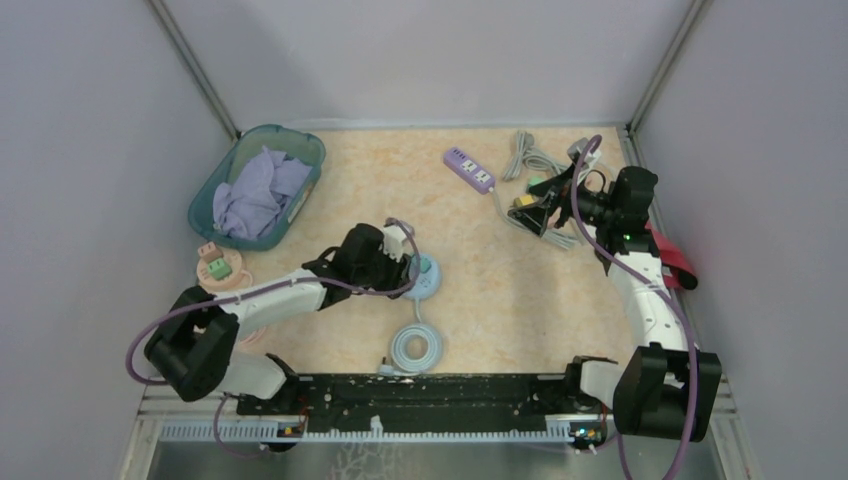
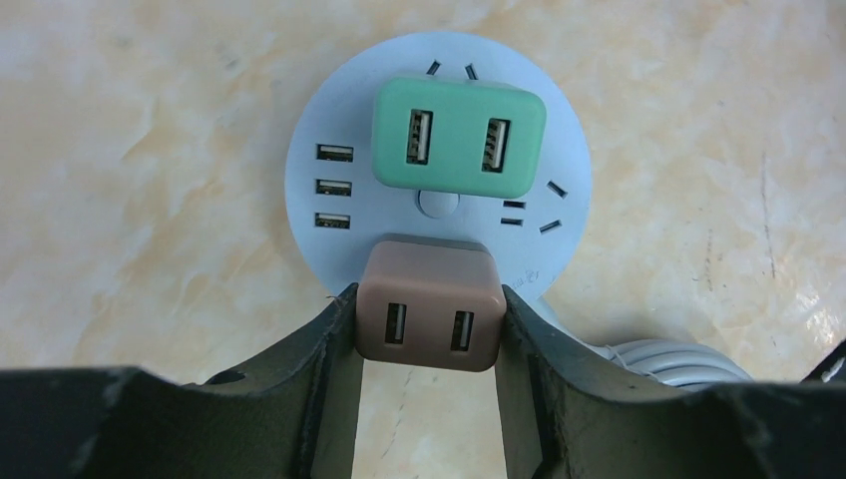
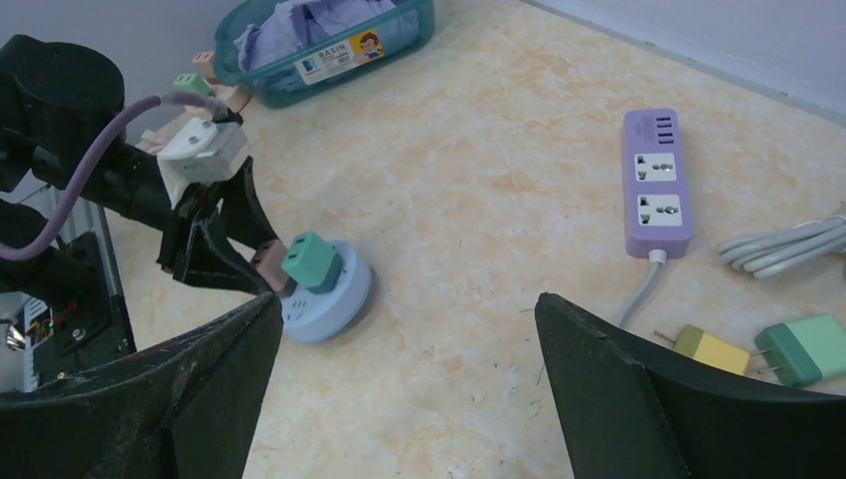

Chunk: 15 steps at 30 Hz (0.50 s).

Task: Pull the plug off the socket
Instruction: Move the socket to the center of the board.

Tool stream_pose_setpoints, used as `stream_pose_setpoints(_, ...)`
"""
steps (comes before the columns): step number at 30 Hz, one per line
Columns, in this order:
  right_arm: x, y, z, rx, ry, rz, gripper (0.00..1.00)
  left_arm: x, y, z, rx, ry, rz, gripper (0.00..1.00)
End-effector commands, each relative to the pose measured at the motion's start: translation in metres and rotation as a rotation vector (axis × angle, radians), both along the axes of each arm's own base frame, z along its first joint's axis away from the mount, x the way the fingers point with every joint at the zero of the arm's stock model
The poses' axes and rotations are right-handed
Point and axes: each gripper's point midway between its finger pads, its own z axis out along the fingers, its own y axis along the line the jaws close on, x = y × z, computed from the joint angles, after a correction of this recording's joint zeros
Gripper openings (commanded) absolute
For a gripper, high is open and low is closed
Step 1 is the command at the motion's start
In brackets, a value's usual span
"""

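A round light-blue socket (image 2: 329, 120) lies on the table, also seen in the top view (image 1: 428, 283) and the right wrist view (image 3: 334, 304). A green plug (image 2: 459, 135) sits in its middle. A brown plug (image 2: 429, 319) stands at the socket's near edge. My left gripper (image 2: 429, 329) is shut on this brown plug, one finger on each side. I cannot tell if its pins are still in the socket. My right gripper (image 3: 409, 309) is open and empty, held above the table at the right (image 1: 535, 210).
A purple power strip (image 3: 655, 185) lies at the back right with grey cable (image 1: 530, 160) by it. Loose yellow (image 3: 710, 349) and green (image 3: 803, 349) plugs lie under my right gripper. A teal basket of cloth (image 1: 258, 185) and a pink round socket (image 1: 218, 268) stand at the left. The socket's coiled cable (image 1: 416, 347) lies near the front.
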Motion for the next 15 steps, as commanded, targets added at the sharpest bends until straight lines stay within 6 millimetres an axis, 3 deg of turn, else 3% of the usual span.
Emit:
stream_pose_setpoints(1, 0.000, 0.000, 0.005, -0.014, -0.042, 0.010, 0.97, -0.008, -0.054, 0.020, -0.028, -0.129, -0.293, 0.00)
stream_pose_setpoints(8, -0.002, 0.001, 0.006, -0.019, -0.052, 0.020, 0.97, -0.030, -0.095, 0.007, 0.024, -0.190, -0.543, 0.00)
stream_pose_setpoints(15, -0.005, 0.002, 0.006, -0.024, -0.058, 0.037, 0.97, -0.049, -0.116, 0.002, -0.013, -0.227, -0.704, 0.02)
